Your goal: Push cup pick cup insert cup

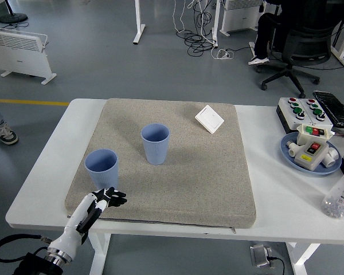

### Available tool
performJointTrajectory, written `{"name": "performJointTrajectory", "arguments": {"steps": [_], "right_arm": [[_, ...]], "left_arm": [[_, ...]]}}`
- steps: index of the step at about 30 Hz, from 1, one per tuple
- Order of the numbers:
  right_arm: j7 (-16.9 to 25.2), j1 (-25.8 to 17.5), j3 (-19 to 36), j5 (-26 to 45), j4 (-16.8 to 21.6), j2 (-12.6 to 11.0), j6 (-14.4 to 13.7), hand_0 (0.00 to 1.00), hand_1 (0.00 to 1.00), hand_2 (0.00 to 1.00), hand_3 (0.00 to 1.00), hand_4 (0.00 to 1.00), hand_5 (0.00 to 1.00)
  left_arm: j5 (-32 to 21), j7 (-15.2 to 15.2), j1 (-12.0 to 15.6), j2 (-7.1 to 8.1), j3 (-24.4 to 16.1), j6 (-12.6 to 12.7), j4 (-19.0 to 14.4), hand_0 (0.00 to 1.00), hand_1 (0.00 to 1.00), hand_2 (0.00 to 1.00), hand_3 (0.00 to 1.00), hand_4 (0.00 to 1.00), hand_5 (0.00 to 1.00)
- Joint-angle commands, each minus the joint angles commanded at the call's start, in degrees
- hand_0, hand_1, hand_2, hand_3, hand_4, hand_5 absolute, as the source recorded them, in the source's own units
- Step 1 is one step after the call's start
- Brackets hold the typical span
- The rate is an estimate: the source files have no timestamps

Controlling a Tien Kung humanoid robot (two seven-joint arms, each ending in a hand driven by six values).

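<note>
Two blue ribbed cups stand upright on the grey mat (189, 172). One cup (101, 171) is near the mat's front left; the other cup (155, 144) stands a little farther back and to the right. My left hand (106, 199) reaches in from the lower left, over the mat's front edge, just below the front-left cup and apart from it. Its fingers are spread and hold nothing. My right arm is out of sight.
A white square switch plate (209, 119) lies at the mat's far right. On the table's right are a button box (304, 112), a blue plate (289, 153) with parts, and a clear bottle (339, 197). A person sits in a chair (301, 43) beyond the table.
</note>
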Motion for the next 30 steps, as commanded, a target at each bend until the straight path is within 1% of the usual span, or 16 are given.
{"name": "performJointTrajectory", "arguments": {"steps": [5,6,11,18,21,27,30], "right_arm": [[0.0,0.0,0.0,0.0,0.0,0.0,0.0,0.754,0.63,0.65,0.56,0.079,0.467],[0.0,0.0,0.0,-0.1,0.0,0.0,0.0,0.755,0.629,0.65,0.561,0.079,0.466],[0.0,0.0,0.1,0.0,0.0,0.0,0.0,0.755,0.629,0.65,0.561,0.079,0.466],[0.1,0.0,0.1,0.0,0.0,0.0,0.0,0.754,0.629,0.65,0.56,0.079,0.466],[0.0,0.0,0.1,-0.1,0.0,0.1,0.0,0.754,0.629,0.65,0.56,0.079,0.466],[0.0,0.0,0.1,0.0,0.0,0.1,0.0,0.755,0.63,0.65,0.56,0.079,0.465],[0.0,0.0,0.0,0.0,0.0,0.1,0.0,0.755,0.63,0.65,0.56,0.079,0.466]], "left_arm": [[0.3,-0.3,-1.5,-0.05,-0.2,0.4,1.2,0.691,0.677,0.632,0.583,0.634,0.998],[0.6,-0.4,-1.7,-0.05,-0.3,0.6,1.4,0.706,0.681,0.633,0.589,0.632,0.998],[1.5,-0.6,-1.9,-0.11,-0.7,1.1,2.2,0.706,0.681,0.633,0.589,0.632,0.998],[1.8,-0.9,-2.8,-0.03,-0.4,1.1,3.9,0.726,0.686,0.633,0.59,0.627,0.998],[2.4,-1.4,-3.6,-0.14,-0.5,1.3,5.2,0.726,0.686,0.633,0.59,0.627,0.998],[3.5,-1.4,-4.4,-0.09,-0.7,1.4,6.0,0.731,0.689,0.637,0.592,0.626,0.998],[3.6,-1.5,-5.2,-0.01,-0.7,1.4,7.1,0.741,0.689,0.642,0.594,0.628,0.998]]}}
